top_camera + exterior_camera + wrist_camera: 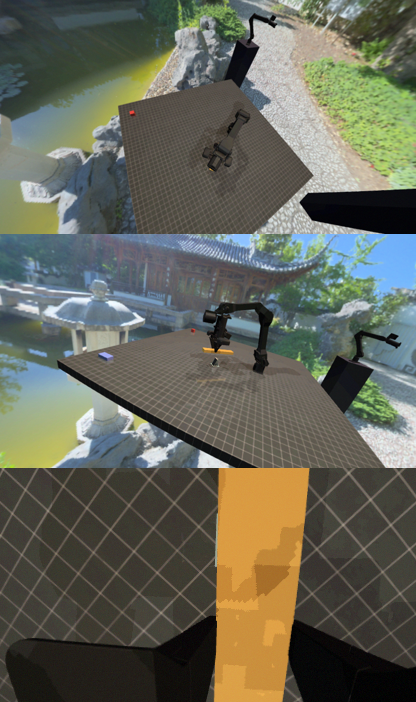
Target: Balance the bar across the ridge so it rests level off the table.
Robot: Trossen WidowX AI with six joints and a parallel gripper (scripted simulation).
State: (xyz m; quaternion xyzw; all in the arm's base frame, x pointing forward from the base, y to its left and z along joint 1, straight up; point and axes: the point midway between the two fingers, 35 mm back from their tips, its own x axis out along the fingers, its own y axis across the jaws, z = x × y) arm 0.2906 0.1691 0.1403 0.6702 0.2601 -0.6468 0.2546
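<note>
My gripper [216, 349] [251, 627] is shut on the orange bar [225, 352] [260, 543] near its middle and holds it level in the air. The small grey ridge [214, 362] stands on the table right below the bar, with a clear gap between them. In the wrist view the bar runs up the frame between my dark fingers, and only a pale sliver of the ridge [216, 538] shows at its left edge. From above, my arm [230, 138] covers the ridge, and only a small orange tip of the bar [210, 169] shows.
A small red cube [131, 113] [192, 330] sits near the table's far corner. A purple block [105, 356] lies near the left edge. A black pedestal [241, 62] [343, 380] with a second small arm stands off the gridded table [162, 188] [203, 422].
</note>
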